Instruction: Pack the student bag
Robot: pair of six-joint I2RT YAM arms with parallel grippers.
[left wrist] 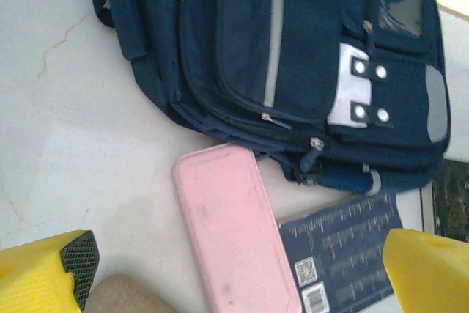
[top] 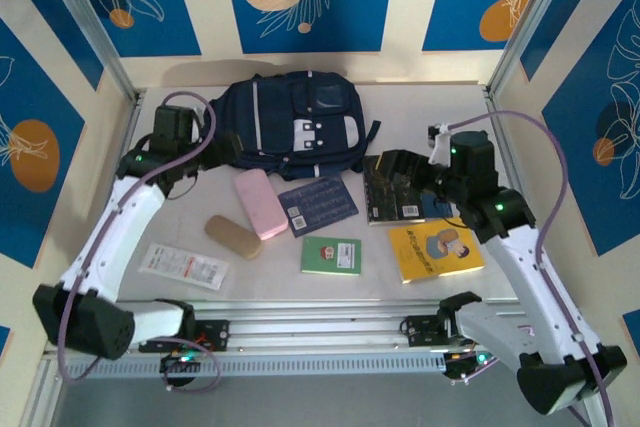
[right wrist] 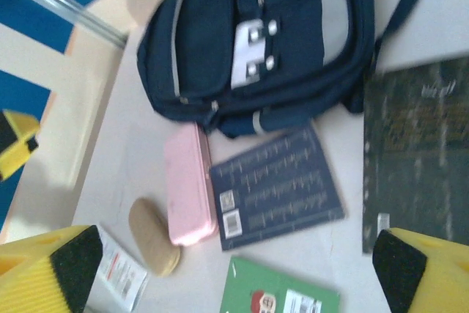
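Two claws are mine, both spread wide with nothing between them.

From above, the student bag (top: 295, 122) lies flat at the far middle of the table (top: 430, 107), front patch up. My left claw (top: 232, 147) sits just beside the bag's left edge. My right claw (top: 385, 169) hovers over a dark book (top: 393, 202) to the bag's right. Nearer me lie a pink pencil case (top: 260, 203), a tan glasses case (top: 233, 236), a navy book (top: 318, 204), a green booklet (top: 331, 255), a yellow book (top: 435, 251) and a white packet (top: 183, 266).

Through my left wrist camera, the yellow fingers (left wrist: 429, 269) stand far apart at the bottom corners. The bag spreads across the top, the pencil case's end just beside its lower edge. The navy book lies against the case's right side, and the glasses case peeks in by my left finger.

Through my right wrist camera, the fingers again stand well apart at the bottom corners. The bag lies at the top and the dark book at right. The navy book sits in the middle with the pencil case against its left edge. The glasses case, packet and green booklet lie along the bottom.
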